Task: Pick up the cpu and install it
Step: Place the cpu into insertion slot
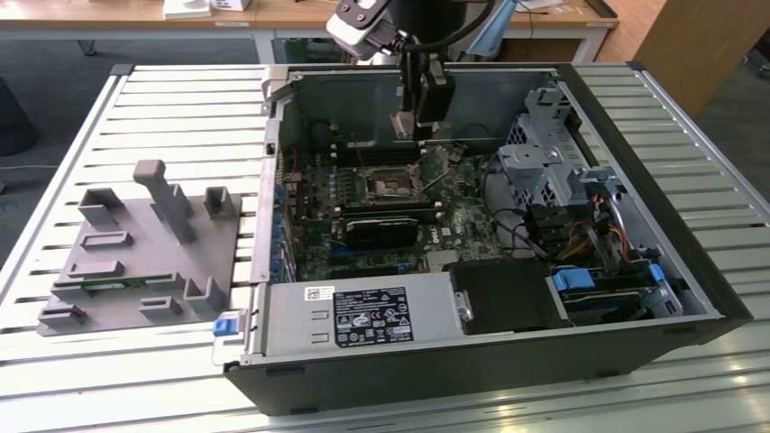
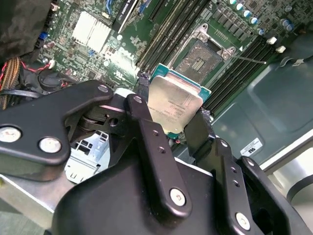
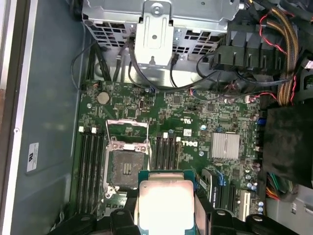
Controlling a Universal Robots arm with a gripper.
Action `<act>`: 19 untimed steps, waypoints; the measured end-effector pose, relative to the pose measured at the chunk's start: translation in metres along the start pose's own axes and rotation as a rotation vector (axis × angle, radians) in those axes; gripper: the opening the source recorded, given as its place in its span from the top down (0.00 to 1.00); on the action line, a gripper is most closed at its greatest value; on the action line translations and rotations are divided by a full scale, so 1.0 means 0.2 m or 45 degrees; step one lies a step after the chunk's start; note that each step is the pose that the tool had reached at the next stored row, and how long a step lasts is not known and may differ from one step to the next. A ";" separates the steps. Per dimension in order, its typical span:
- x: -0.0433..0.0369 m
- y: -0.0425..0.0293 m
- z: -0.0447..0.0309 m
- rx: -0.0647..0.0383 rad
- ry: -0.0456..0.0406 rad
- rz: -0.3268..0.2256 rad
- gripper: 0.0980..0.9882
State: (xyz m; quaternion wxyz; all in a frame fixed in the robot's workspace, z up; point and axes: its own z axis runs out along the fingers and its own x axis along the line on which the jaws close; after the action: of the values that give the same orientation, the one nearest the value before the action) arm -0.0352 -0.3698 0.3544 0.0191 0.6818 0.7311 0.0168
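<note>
Gripping the cpu (image 2: 175,100) by two opposite edges, the gripper (image 2: 171,122) holds it just over the motherboard (image 3: 195,117), beside the open, empty socket (image 3: 126,166). Picking up looks done; seating it is left. The arm (image 1: 416,27) hangs straight down into the computer case (image 1: 481,370), near its far wall.
</note>
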 end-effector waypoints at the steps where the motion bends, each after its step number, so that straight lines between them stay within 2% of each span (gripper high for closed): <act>1: 0.000 0.000 0.008 0.000 0.000 -0.001 0.50; 11: 0.003 -0.005 0.094 -0.001 -0.003 -0.017 0.50; 15: 0.028 -0.005 0.129 -0.001 -0.004 -0.027 0.50; 19: 0.046 -0.005 0.161 -0.001 -0.005 0.001 0.50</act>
State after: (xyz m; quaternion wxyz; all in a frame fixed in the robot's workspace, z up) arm -0.0352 -0.3607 0.3222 0.0210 0.6822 0.7307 0.0158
